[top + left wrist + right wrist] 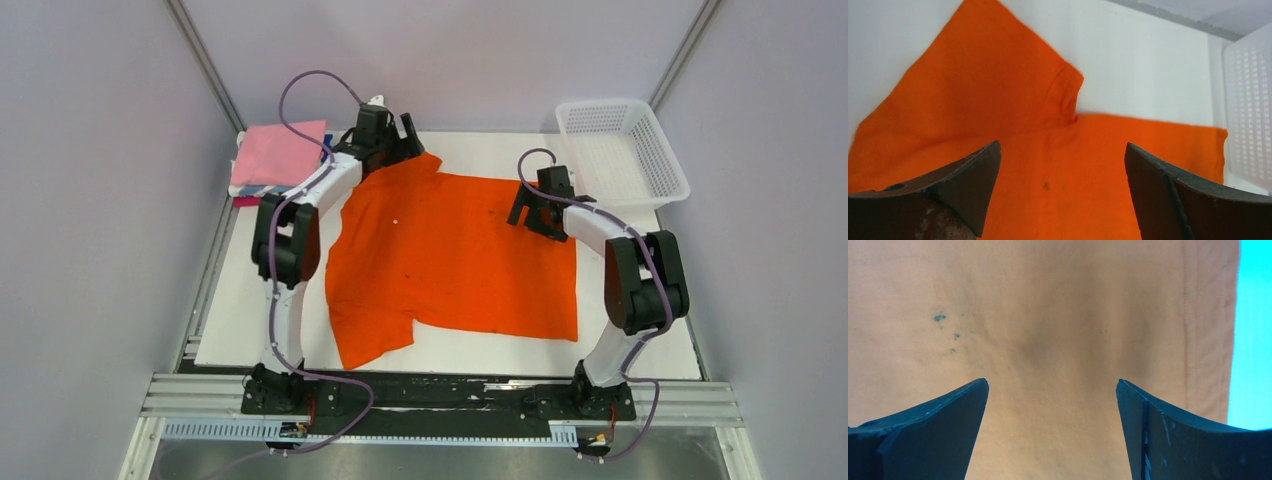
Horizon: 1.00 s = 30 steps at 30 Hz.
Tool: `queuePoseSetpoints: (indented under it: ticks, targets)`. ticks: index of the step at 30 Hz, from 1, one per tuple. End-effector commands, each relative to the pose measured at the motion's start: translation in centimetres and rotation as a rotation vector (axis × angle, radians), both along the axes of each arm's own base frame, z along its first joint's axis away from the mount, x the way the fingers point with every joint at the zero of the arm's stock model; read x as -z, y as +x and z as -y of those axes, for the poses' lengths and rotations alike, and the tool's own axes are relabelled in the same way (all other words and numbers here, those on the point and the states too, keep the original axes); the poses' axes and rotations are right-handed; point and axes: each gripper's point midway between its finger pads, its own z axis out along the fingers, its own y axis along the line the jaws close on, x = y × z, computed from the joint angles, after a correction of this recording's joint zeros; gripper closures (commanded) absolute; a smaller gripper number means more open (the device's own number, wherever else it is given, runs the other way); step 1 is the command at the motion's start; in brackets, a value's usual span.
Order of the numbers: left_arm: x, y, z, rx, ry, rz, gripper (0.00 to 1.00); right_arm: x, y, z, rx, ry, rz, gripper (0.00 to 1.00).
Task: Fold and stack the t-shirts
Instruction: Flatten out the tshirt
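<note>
On the table: orange shirt (455,255) lies spread flat across the middle of the white table (640,340), between the two arms.
Sleeves: near sleeve (370,335) points toward the arm bases. Far sleeve (998,75) points toward the back edge.
Far left corner: stack (280,155) of folded shirts, pink on top, with edges of white, blue and magenta showing below. It sits near the orange shirt but apart from it.
Far right corner: basket (625,150), white mesh, apart from the shirt.
Left claw (390,128): jaws wide, holding nothing. It sits over the far sleeve end of the shirt, just beside the stack.
Right claw (530,205): jaws wide, holding nothing. It sits low over the far right part of the shirt, and the wrist view shows plain cloth between the fingers with the hem (1210,330) to one side.
Contact: cannot tell whether either claw touches the cloth.
Done: by the look of the stack, several shirts are folded and piled.
Left: the orange shirt has no fold in it yet. It needs sleeves and sides turned in, then folding over, then a place on top of the stack.
Progress: probably late in the task, since no other loose shirt is in view.
Next step, as a guess: each claw pinches an edge on the far side to begin the first fold.
</note>
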Motion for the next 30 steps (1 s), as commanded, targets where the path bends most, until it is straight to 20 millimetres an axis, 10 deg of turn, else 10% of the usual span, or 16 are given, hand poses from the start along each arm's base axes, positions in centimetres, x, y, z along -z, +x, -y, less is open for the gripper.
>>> queuePoseSetpoints:
  ticks: [1,11,23,30]
  targets:
    - [-2.9,-5.5,-4.8,-0.043,0.183,0.016,0.00,-3.0,-0.6,0.7,0.042,0.001,0.054,0.00]
    - [2.8,-11.7,-11.1,-0.144,0.253,-0.167,0.00,-1.8,-3.6,0.7,0.053,0.031,0.005,0.00]
    - [10.4,-9.7,-15.0,-0.281,0.204,-0.312,0.00,0.1,-4.0,1.9,0.073,0.008,-0.044,0.00]
    - [11.5,-9.0,-16.9,-0.341,0.246,-0.362,0.00,0.9,-3.0,2.3,0.084,0.002,-0.063,0.00]
